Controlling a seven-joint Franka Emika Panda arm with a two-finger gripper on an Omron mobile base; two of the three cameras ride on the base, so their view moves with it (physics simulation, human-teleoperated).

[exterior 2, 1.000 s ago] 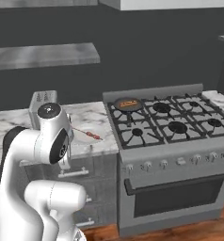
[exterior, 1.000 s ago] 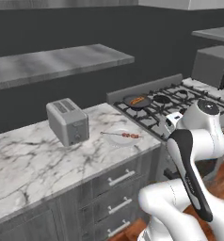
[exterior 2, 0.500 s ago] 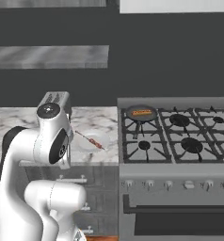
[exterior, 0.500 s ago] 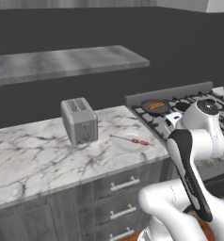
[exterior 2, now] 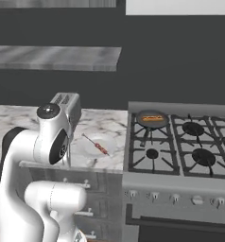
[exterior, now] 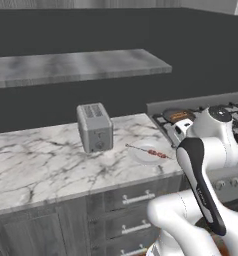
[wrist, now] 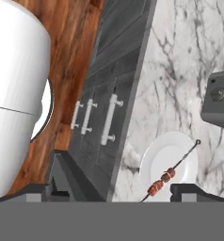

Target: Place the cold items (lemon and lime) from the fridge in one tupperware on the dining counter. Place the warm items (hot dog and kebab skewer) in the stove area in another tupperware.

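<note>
The kebab skewer (exterior: 151,152) lies on a small white plate (exterior: 141,156) on the marble counter, right of the toaster. From the right base it shows as the skewer (exterior 2: 97,144) on its plate (exterior 2: 105,150). The hot dog (exterior 2: 152,117) rests in a dark pan (exterior 2: 142,122) on the stove's back left burner, and in the left base view the pan (exterior: 177,116) peeks out behind my arm. My gripper (wrist: 115,194) is open with nothing between its fingers. It hangs above the counter's front edge, with the skewer (wrist: 172,172) and plate (wrist: 157,160) just inside its right fingertip (wrist: 195,190).
A silver toaster (exterior: 95,127) stands on the counter left of the plate; the toaster (wrist: 219,100) is at the right of the hand view. The stove (exterior 2: 180,146) adjoins the counter on the right. Drawers (wrist: 108,120) sit under the counter, and a shelf (exterior: 76,65) runs along the wall.
The whole picture has shifted right in both base views, so the camera has moved; toaster and skewer plate now sit further right. The gripper stays open.
</note>
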